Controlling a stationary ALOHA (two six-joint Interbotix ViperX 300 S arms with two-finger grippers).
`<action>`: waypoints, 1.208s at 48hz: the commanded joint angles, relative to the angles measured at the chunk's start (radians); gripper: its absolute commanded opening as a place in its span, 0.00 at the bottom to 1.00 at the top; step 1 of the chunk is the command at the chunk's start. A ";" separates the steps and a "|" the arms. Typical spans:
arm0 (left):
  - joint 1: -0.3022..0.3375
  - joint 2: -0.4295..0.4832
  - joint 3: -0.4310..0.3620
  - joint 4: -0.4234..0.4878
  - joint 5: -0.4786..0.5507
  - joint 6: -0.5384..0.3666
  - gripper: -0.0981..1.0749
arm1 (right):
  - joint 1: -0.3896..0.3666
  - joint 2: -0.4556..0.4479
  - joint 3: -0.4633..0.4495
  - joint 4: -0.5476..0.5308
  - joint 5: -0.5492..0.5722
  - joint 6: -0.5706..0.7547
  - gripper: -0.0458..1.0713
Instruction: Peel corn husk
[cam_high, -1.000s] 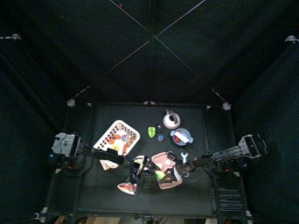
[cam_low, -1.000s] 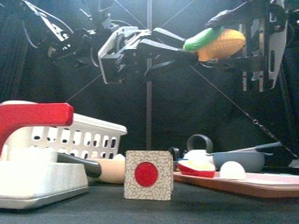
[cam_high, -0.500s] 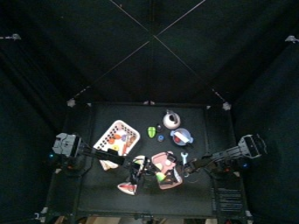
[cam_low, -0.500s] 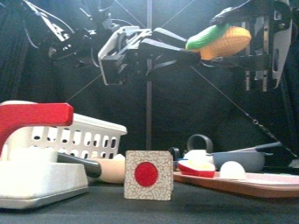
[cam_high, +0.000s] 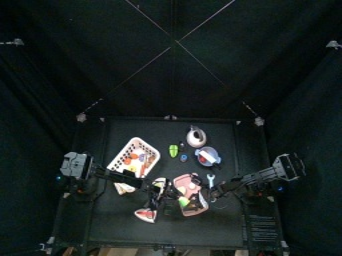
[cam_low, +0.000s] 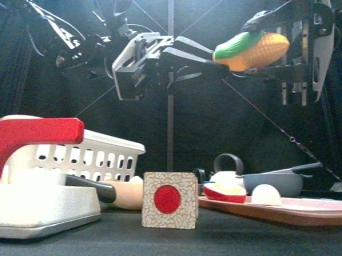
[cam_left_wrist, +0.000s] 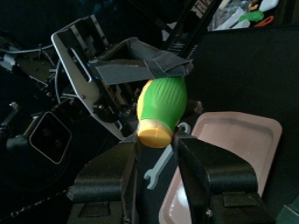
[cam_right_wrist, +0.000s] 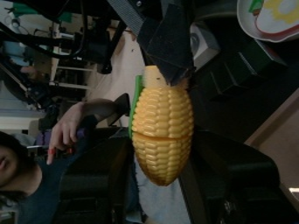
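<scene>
little changed since the earlier frames: in the front view, corn cob (cam_low: 253, 49) shifted slightly and tilted a touch more level, left gripper (cam_low: 178, 52) about as high, table things unmoved. held high above the table in the right gripper (cam_right_wrist: 176, 109), jaws closed on the cob across its width, yellow kernel rows bare along one side in the right wrist view. corn husk (cam_left_wrist: 162, 96) wrapping the other side of the same cob, bright green, with a tan cut end facing the left wrist camera. left gripper at the husk end of the cob, jaws closed on it. seen from the front, cob nearly level, green end toward the left arm, yellow end toward the right arm. below, on the black table (cam_low: 134, 235): white slatted basket (cam_low: 83, 160) with a red part (cam_low: 40, 130) at the near left, a small white card with a red disc (cam_low: 170, 198) standing at the front, a pink tray (cam_low: 287, 208) at the right bearing red-and-white and white pieces, a dark rounded pot (cam_low: 290, 185) behind it. from above, basket (cam_high: 132, 153) left of centre, a tiny green item (cam_high: 179, 151) just beside it, tray (cam_high: 190, 191) near the table's front. past the curtain in the right wrist view, a person's hand (cam_right_wrist: 77, 125) partly visible.
</scene>
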 joint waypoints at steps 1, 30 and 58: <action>-0.017 -0.023 -0.017 -0.002 -0.012 -0.003 0.76 | -0.018 -0.017 -0.006 0.020 0.000 -0.003 0.61; -0.018 -0.020 -0.023 0.005 -0.012 0.017 0.89 | -0.012 -0.009 -0.005 0.017 -0.002 -0.005 0.61; -0.015 0.017 -0.044 -0.035 -0.012 0.091 0.89 | 0.008 -0.002 -0.014 0.011 -0.002 -0.006 0.61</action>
